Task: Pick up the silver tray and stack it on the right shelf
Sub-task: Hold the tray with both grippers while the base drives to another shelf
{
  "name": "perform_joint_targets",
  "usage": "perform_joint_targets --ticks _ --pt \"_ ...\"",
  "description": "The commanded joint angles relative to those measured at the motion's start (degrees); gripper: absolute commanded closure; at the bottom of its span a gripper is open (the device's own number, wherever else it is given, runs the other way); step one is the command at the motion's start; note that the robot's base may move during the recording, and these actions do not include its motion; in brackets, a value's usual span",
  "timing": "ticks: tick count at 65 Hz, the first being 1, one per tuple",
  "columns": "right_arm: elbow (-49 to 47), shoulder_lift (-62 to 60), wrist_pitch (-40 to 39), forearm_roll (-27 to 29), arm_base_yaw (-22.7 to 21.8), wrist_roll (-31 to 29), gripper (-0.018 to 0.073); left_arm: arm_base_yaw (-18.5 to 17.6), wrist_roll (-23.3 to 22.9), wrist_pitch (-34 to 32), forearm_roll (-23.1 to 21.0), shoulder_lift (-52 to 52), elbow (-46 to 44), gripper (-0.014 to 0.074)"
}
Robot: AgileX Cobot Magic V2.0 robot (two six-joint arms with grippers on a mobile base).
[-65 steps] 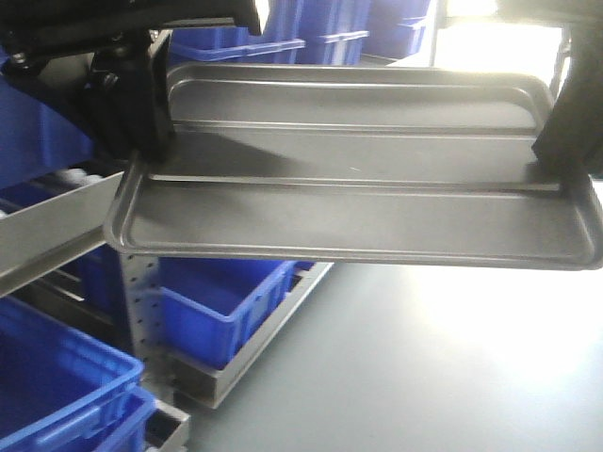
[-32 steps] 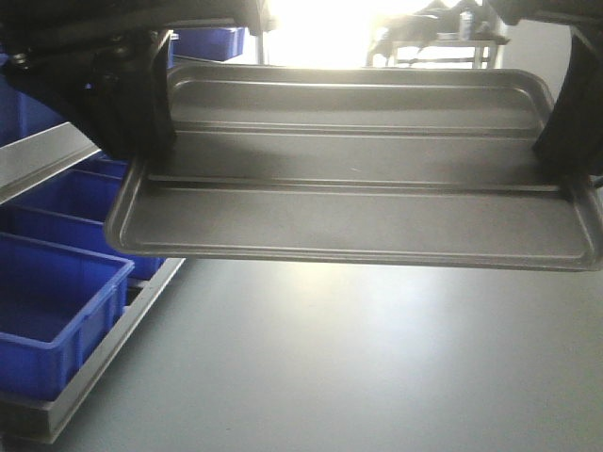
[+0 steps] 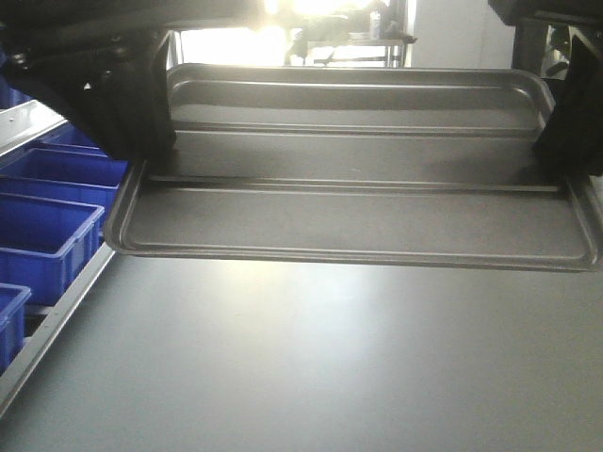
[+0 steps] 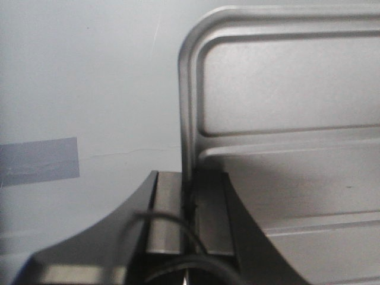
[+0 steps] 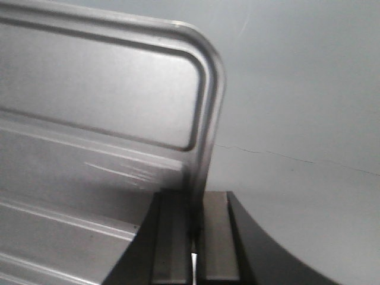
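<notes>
The silver tray [image 3: 349, 221] hangs level in the air across the front view, its two long ridges running side to side. My left gripper [image 3: 141, 155] is shut on its left rim and my right gripper [image 3: 565, 160] on its right rim. In the left wrist view the tray [image 4: 285, 89] rim stands pinched between the left gripper [image 4: 190, 178] pads. In the right wrist view the tray [image 5: 101, 95] rim is clamped in the right gripper [image 5: 194, 196]. The right shelf is out of view.
Blue bins [image 3: 52, 226] sit in a low rack at the left edge, with its grey base rail [image 3: 57, 311] running along the floor. Grey floor [image 3: 330, 358] lies below the tray. A bright window and a table [image 3: 349, 33] stand far behind.
The whole view has swung to the right: the rack with blue bins has slid towards the left edge. The tray stays held the same way in both grippers.
</notes>
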Motion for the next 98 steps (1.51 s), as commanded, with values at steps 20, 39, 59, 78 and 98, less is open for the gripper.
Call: perform_joint_targets --ticks 20,39,59,78,98 --pt "-1.57 -1.54 -3.26 -0.68 0.28 -1.58 0.0503 -0.65 0.94 -2.36 1.65 -2.1 -1.52 0.0689" --pt "-1.57 -1.54 -3.19 -0.69 0.28 -1.58 0.0503 -0.65 0.94 -2.36 1.65 -2.1 -1.52 0.0689" --pt "-1.57 -1.54 -3.19 -0.69 0.28 -1.58 0.0503 -0.65 0.94 -2.36 1.42 -2.1 -1.52 0.0689" --pt "-1.57 -1.54 -3.24 -0.69 0.28 -1.58 0.0503 -0.65 0.94 -2.36 1.2 -2.1 -1.52 0.0689" --pt "-1.57 -1.54 -3.26 -0.69 0.28 -1.58 0.0503 -0.65 0.94 -2.35 0.91 -2.1 -1.52 0.0689"
